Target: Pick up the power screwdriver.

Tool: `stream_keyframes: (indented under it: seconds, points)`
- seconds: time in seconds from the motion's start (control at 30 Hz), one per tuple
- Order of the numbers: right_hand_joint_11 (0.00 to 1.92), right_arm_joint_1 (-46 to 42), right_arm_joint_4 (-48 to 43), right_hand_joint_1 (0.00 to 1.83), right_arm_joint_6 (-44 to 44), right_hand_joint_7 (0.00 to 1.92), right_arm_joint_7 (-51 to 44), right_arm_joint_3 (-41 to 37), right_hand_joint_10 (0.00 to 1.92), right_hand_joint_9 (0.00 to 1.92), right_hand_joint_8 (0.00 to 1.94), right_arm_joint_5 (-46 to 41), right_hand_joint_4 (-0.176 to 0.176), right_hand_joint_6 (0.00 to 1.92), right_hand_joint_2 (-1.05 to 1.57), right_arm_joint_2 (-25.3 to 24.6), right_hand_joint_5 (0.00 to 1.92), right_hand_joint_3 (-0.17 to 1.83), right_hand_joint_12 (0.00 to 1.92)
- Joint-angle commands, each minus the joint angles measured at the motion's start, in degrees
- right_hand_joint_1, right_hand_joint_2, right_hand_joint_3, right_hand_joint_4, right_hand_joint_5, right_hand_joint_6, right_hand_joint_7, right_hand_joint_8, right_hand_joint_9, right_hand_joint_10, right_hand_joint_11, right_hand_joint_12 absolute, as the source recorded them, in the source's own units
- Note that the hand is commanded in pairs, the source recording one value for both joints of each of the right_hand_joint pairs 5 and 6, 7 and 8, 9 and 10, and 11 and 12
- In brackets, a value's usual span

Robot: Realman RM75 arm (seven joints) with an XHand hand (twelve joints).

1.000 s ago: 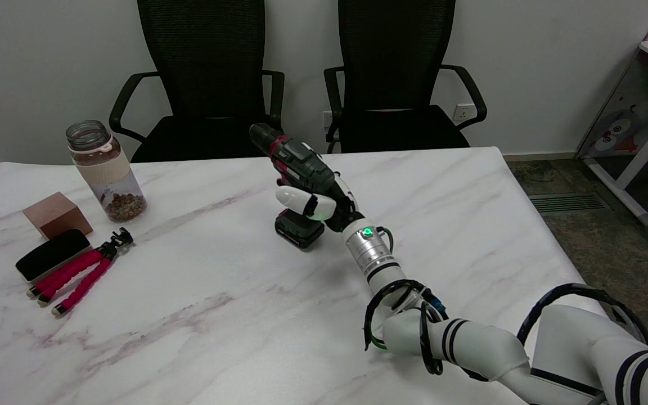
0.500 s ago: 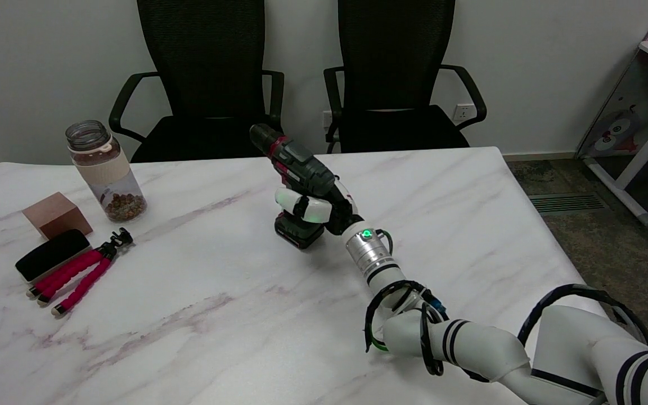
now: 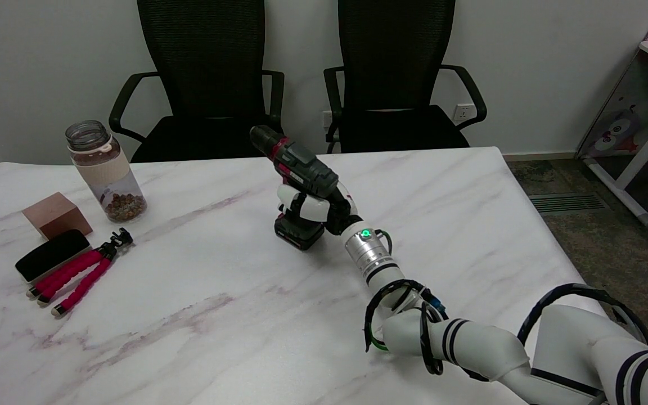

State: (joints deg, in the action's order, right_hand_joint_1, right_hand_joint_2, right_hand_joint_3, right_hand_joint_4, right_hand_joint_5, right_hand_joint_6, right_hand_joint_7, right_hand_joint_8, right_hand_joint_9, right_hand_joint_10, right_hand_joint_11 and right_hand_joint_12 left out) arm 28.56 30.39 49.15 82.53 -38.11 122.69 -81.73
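Green-bodied power screwdriver [image 3: 300, 163] stood mid-table, base down; handle was wrapped by right hand [image 3: 315, 207], fingers closed round it. Grasp stage judged done; straight lift required next.

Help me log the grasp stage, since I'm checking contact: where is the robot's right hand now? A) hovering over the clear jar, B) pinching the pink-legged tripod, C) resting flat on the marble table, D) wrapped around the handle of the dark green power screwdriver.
D: the right hand has its fingers curled around the handle of the dark green power screwdriver, whose base sits on the white marble table.
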Motion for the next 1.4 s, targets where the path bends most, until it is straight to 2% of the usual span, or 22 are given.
stream_keyframes:
  seconds: [0.03,0.1,0.17,0.2,0.23,0.27,0.3,0.33,0.43,0.57,0.6,0.63,0.83,1.1,1.2,1.27,1.33,1.4]
  points:
    - [1.25,0.2,0.2,1.08,-0.5,0.91,0.1,0.1,1.52,1.52,0.91,0.0,0.151,0.91,0.63,0.0,0.91,0.91,1.25]
    - [1.27,0.3,0.2,1.07,-0.5,0.98,0.1,0.1,1.54,1.54,0.98,0.0,0.153,0.98,0.65,0.0,0.98,0.91,1.27]
    - [1.3,0.3,0.2,1.07,-0.5,1.02,0.1,0.1,1.55,1.55,1.02,0.0,0.12,1.02,0.67,0.0,1.02,0.91,1.3]
    - [1.3,0.3,0.2,1.06,-0.5,1.03,0.1,0.1,1.55,1.55,1.03,0.0,0.102,1.03,0.68,0.0,1.03,0.91,1.3]
    - [1.31,0.4,0.2,1.06,-0.5,1.05,0.1,0.1,1.56,1.56,1.05,0.0,0.068,1.05,0.69,0.0,1.05,0.91,1.31]
    - [1.32,0.5,0.2,1.06,-0.5,1.09,0.1,0.1,1.56,1.56,1.09,0.1,0.012,1.09,0.71,0.0,1.09,0.91,1.32]
    - [1.33,0.5,0.2,1.05,-0.5,1.18,0.1,0.1,1.58,1.58,1.18,0.2,-0.011,1.18,0.75,0.0,1.18,0.92,1.33]
    - [1.35,0.6,0.2,1.04,-0.7,1.25,0.1,0.1,1.59,1.59,1.25,0.2,-0.012,1.25,0.78,0.0,1.25,0.92,1.35]
    - [1.4,0.8,0.3,0.99,-0.9,1.52,0.1,0.1,1.65,1.65,1.52,0.4,0.0,1.52,0.89,0.0,1.52,0.86,1.4]
    - [1.47,1.0,1.5,0.97,-0.5,1.75,-0.3,0.1,1.74,1.74,1.75,0.6,0.028,1.75,0.95,0.3,1.75,0.84,1.47]
    - [1.49,1.0,2.1,0.96,-0.6,1.77,-0.4,0.1,1.76,1.76,1.77,0.7,0.13,1.77,0.94,0.6,1.77,0.83,1.49]
    - [1.51,1.1,2.9,0.96,-0.8,1.79,-0.4,0.1,1.77,1.77,1.79,0.7,0.176,1.79,0.94,0.9,1.79,0.83,1.51]
    - [1.7,1.9,4.8,0.96,-0.9,1.91,-0.6,0.1,1.91,1.91,1.91,2.0,0.176,1.91,0.97,2.0,1.91,0.78,1.7]
    - [1.81,3.4,5.7,0.89,-2.5,1.92,-0.6,0.1,1.92,1.92,1.92,6.8,0.176,1.92,0.91,2.1,1.92,0.81,1.81]
    - [1.84,3.4,6.1,0.89,-2.6,1.92,-0.6,0.1,1.92,1.92,1.92,7.6,0.176,1.92,0.77,2.2,1.92,0.89,1.84]
    - [1.88,3.4,6.2,0.85,-2.6,1.91,-0.6,0.1,1.92,1.92,1.91,7.7,0.176,1.91,0.46,2.3,1.91,1.0,1.88]
    - [1.91,3.3,6.4,0.82,-2.6,1.9,-0.3,0.1,1.92,1.92,1.9,7.6,0.176,1.9,0.14,2.5,1.9,0.89,1.91]
    - [1.92,3.3,6.7,0.8,-2.6,1.89,-0.1,0.1,1.92,1.92,1.89,7.5,0.176,1.89,0.05,2.8,1.89,0.83,1.92]
